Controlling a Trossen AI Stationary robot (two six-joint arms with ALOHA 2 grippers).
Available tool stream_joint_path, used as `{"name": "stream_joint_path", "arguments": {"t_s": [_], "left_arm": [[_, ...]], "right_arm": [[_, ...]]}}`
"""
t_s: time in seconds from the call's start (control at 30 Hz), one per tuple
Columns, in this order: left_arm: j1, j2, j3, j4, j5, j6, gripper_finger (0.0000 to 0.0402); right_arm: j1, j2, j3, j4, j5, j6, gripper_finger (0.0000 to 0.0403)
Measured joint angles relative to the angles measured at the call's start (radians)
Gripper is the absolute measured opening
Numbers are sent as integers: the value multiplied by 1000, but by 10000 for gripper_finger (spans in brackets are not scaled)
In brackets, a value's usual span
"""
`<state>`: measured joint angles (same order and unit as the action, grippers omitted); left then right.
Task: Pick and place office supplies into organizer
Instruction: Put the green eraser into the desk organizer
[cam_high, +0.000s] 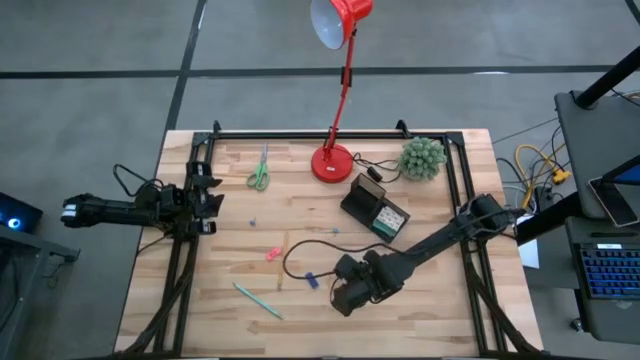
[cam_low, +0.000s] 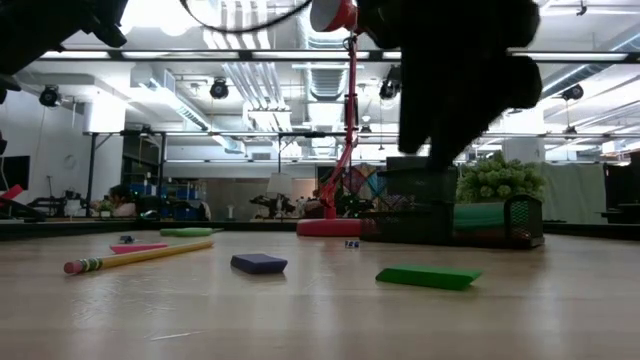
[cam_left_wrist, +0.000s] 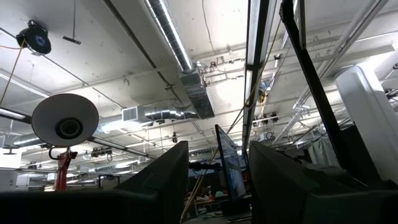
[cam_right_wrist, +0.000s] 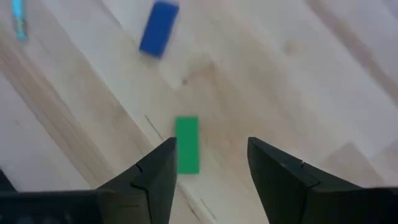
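Observation:
My right gripper (cam_high: 340, 297) is open above the table's near middle, pointing down. In the right wrist view (cam_right_wrist: 211, 155) a small green piece (cam_right_wrist: 187, 144) lies flat on the wood below, close to one fingertip and untouched. A blue piece (cam_right_wrist: 159, 28) and a teal pen (cam_right_wrist: 20, 18) lie beyond it. The low view shows the green piece (cam_low: 428, 276), the blue piece (cam_low: 259, 263), a yellow pencil (cam_low: 135, 257) and a pink piece (cam_low: 140, 247) flat on the table. The black organizer (cam_high: 375, 208) stands right of centre. My left gripper (cam_high: 210, 195) waits open at the left edge.
Green-handled scissors (cam_high: 260, 172) lie at the far side. The red lamp's base (cam_high: 332, 163) and a green ball plant (cam_high: 421, 158) stand behind the organizer. A black cable (cam_high: 300, 250) loops across the middle. A pink piece (cam_high: 274, 254) and the teal pen (cam_high: 257, 299) lie left of my right gripper.

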<state>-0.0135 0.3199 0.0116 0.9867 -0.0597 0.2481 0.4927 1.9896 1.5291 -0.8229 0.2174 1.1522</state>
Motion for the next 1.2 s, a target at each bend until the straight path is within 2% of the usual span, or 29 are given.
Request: {"name": "stream_joint_path", "arguments": {"t_s": [0.17, 0.67, 1.2], "left_arm": [[0, 0, 0, 0, 0, 0, 156], [0, 0, 0, -1, 0, 0, 156], [0, 0, 0, -1, 0, 0, 156]], "right_arm": [[0, 41, 0, 15, -42, -1, 185], [16, 123, 0, 117, -65, -42, 185], [20, 144, 0, 122, -37, -114, 185]]}}
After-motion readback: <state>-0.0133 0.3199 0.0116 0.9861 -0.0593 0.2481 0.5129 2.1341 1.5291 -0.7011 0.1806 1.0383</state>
